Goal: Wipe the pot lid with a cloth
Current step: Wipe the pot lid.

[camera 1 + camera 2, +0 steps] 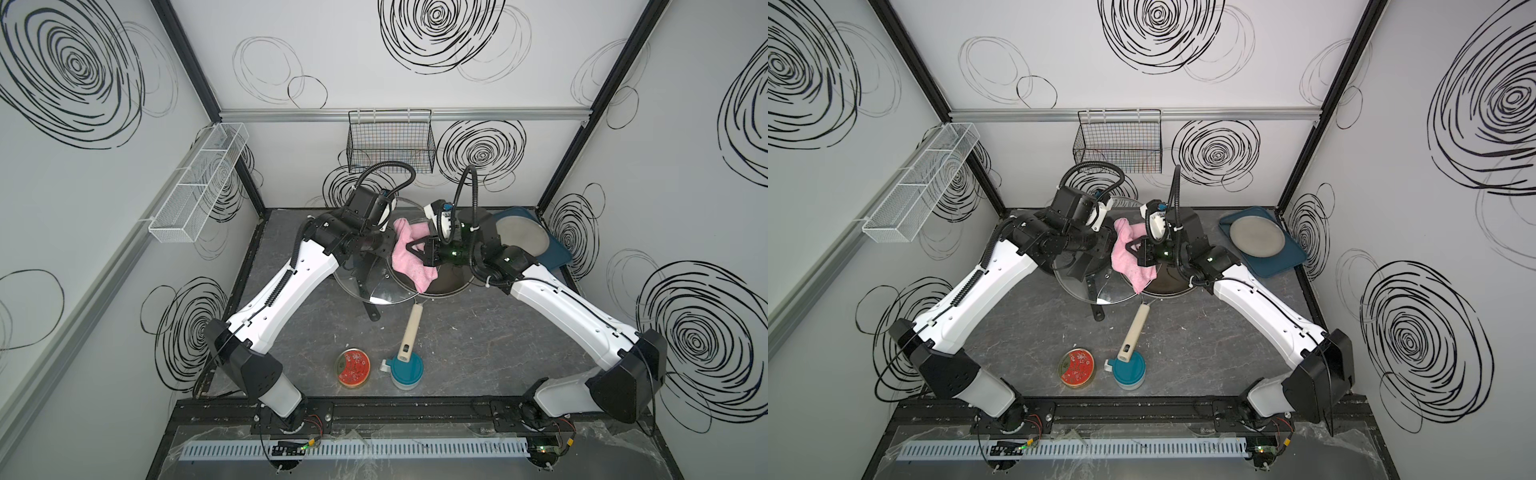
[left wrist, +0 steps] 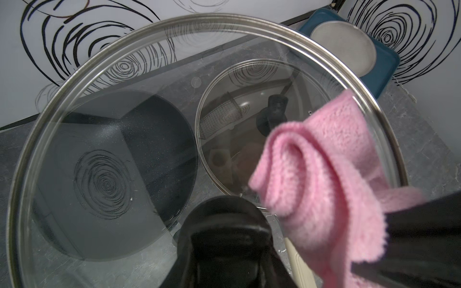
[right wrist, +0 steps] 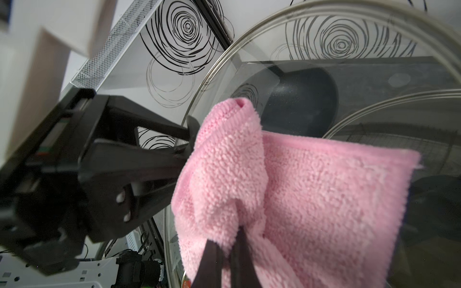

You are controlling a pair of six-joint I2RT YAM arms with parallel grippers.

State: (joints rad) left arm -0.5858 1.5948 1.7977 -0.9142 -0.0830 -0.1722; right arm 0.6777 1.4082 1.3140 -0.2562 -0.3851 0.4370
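Right end effector (image 3: 225,237) was clamped on the fuzzy pink square cloth (image 3: 311,199) against the round glass pot lid (image 2: 124,62) gripped by the left end effector (image 3: 189,143); wiping seemed under way, unfinished.

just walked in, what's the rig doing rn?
The left gripper is shut on the black handle of a large round glass pot lid with a metal rim, holding it tilted up. The right gripper is shut on a fuzzy pink cloth, holding it against the glass. Looks mid-wipe.
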